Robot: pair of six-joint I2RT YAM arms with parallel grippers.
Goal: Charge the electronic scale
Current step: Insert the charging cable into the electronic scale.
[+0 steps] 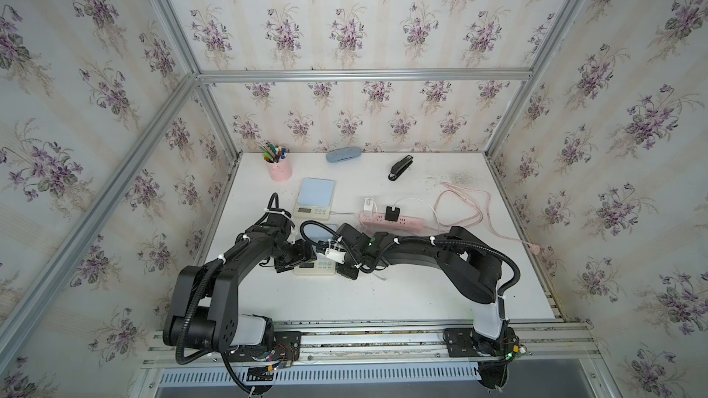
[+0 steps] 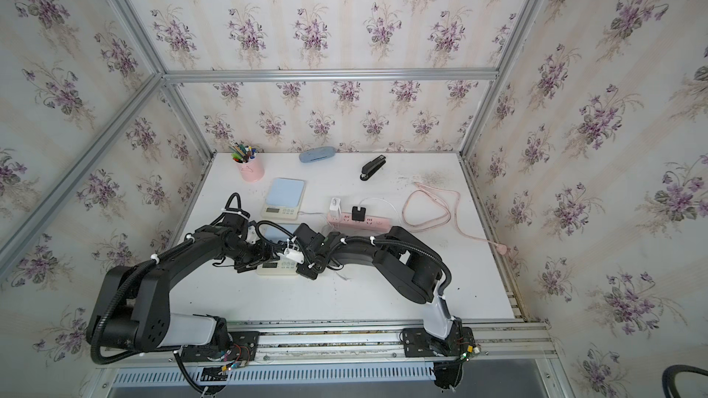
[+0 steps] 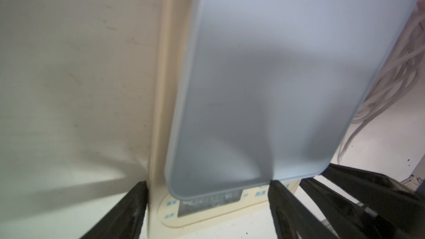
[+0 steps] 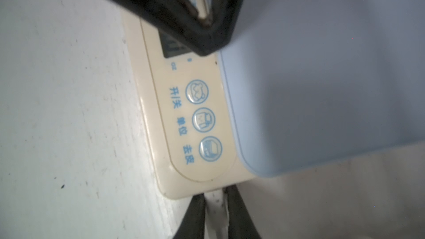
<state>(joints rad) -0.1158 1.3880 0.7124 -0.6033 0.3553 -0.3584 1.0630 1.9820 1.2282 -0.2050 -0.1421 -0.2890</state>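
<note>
The electronic scale (image 1: pixel 315 269) (image 2: pixel 278 268), cream with a pale blue platform (image 3: pixel 287 77), lies left of the table's middle, mostly hidden under both wrists. Its button panel (image 4: pixel 200 120) faces the front edge. My left gripper (image 3: pixel 208 183) (image 1: pixel 286 265) is open at the panel end, with one finger against the scale's side edge and the other finger (image 4: pixel 184 19) across the display. My right gripper (image 4: pixel 216 194) (image 1: pixel 346 271) is at the scale's right side, shut on a white charging plug (image 4: pixel 216 205) that meets the scale's edge. The plug's white cable (image 3: pixel 391 77) trails beside the scale.
A second scale (image 1: pixel 314 197) stands farther back, with a cable running to a pink power strip (image 1: pixel 406 222) that holds a white charger (image 1: pixel 368 206) and a black adapter (image 1: pixel 390 213). A pink pen cup (image 1: pixel 279 170), blue case (image 1: pixel 343 155), stapler (image 1: pixel 400 167) and looped pink cord (image 1: pixel 463 208) lie beyond.
</note>
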